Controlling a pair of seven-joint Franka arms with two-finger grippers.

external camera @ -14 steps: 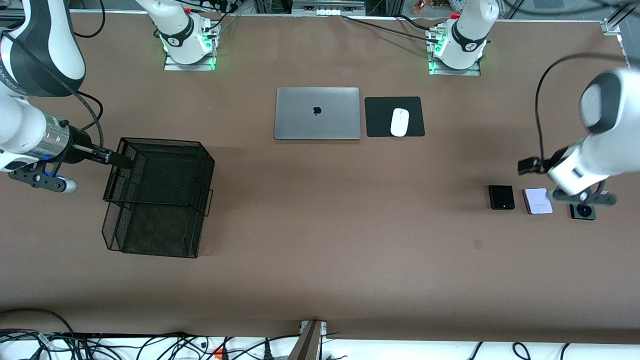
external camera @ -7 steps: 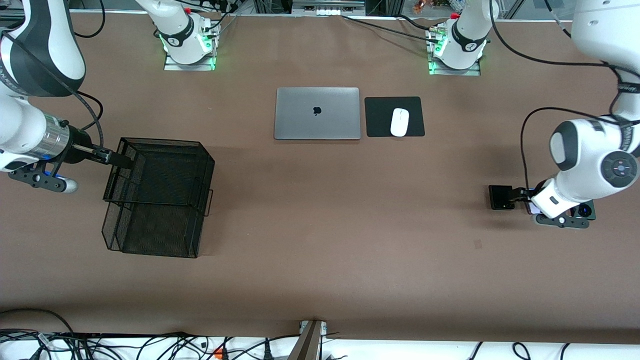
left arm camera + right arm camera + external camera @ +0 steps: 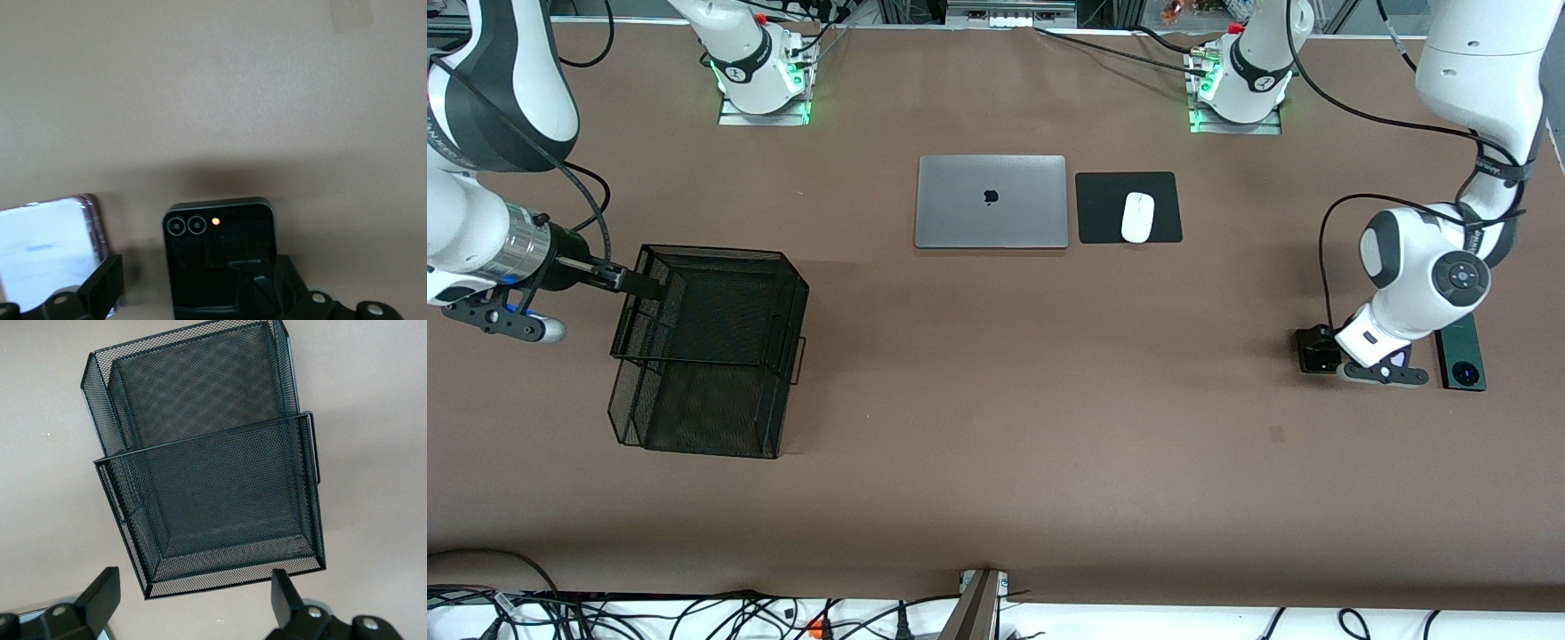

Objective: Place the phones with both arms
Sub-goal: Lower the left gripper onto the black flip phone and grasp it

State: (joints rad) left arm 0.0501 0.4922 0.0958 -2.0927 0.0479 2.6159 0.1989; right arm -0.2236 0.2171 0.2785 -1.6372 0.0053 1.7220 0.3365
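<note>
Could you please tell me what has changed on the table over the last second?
The left gripper swung down to straddle the black phone, jaws open, nothing held. The right gripper stayed at the mesh basket.

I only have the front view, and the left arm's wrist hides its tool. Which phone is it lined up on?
Observer: The left wrist view shows the left tool open, with the black phone lying between its fingers.
Operator: Where is the lilac phone from there?
Observer: The lilac phone lies flat beside the black one, outside the fingers.
Operator: And the right tool?
Observer: The right wrist view shows the right tool open and facing the mesh basket. I see no phone in the basket.
</note>
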